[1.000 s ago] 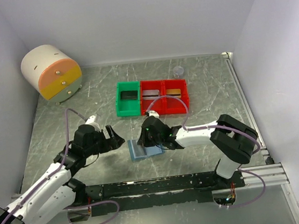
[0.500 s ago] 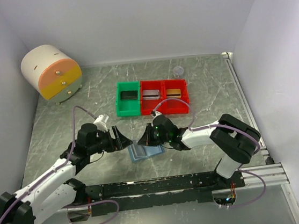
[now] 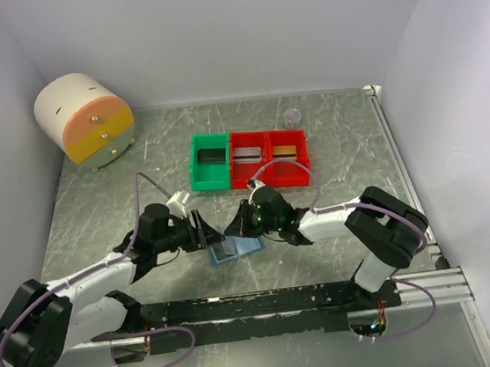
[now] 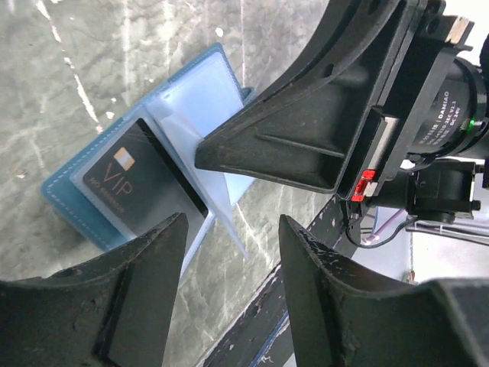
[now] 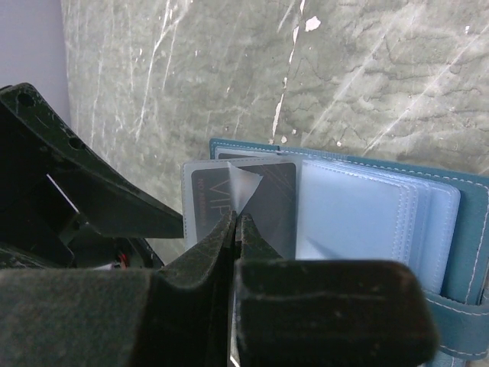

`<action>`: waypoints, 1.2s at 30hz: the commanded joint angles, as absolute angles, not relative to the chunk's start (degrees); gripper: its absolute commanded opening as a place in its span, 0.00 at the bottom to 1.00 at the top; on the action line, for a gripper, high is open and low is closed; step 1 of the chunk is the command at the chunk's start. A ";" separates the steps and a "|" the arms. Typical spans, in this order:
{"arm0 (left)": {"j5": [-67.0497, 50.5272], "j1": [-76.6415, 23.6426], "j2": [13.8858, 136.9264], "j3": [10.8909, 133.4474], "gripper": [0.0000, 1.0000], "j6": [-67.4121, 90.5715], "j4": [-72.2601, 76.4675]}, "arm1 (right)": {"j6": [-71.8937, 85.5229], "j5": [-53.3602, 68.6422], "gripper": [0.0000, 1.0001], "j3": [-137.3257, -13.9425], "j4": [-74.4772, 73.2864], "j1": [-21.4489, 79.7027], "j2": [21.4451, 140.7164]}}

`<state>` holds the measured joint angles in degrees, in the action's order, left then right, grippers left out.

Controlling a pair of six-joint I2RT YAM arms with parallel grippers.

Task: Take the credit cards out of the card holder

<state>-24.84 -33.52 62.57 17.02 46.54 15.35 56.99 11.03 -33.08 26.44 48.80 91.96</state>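
Note:
The blue-grey card holder (image 3: 250,245) lies open on the table between my arms. A dark card marked VIP (image 4: 141,183) sits in a clear sleeve on its left panel, and shows in the right wrist view (image 5: 279,210). My right gripper (image 5: 236,219) is shut on the corner of a clear sleeve leaf (image 5: 244,187) and holds it up off the holder (image 5: 467,229). My left gripper (image 4: 231,229) is open, its fingers just left of and over the holder's (image 4: 65,191) edge, touching nothing. From above, the left gripper (image 3: 206,232) and right gripper (image 3: 238,228) nearly meet.
A green bin (image 3: 198,173) holds a dark card (image 3: 212,156). The red bin (image 3: 273,178) beside it holds a silvery card (image 3: 246,155) and a gold card (image 3: 286,152). A round drawer unit (image 3: 85,119) stands back left. A black rail (image 3: 267,303) runs along the front.
My left gripper has moved right, up to the card holder's left edge. My right gripper stays shut at the holder, and the dark card now shows in the opened sleeve.

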 commanded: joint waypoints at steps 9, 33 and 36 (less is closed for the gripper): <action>-22.86 -38.64 71.05 17.75 0.42 49.36 25.14 | 57.00 11.84 0.00 -32.08 27.74 47.68 90.63; -18.35 -44.97 79.53 24.35 0.58 49.58 27.60 | 49.22 -14.11 0.47 -36.22 -6.54 46.95 69.10; -17.51 -46.03 82.12 25.64 0.60 49.57 27.57 | 50.09 -17.02 0.51 -34.28 -8.62 46.93 63.54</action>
<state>-19.97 -44.64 79.55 23.20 50.00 25.56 50.09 -8.88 -36.49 -2.31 47.22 69.45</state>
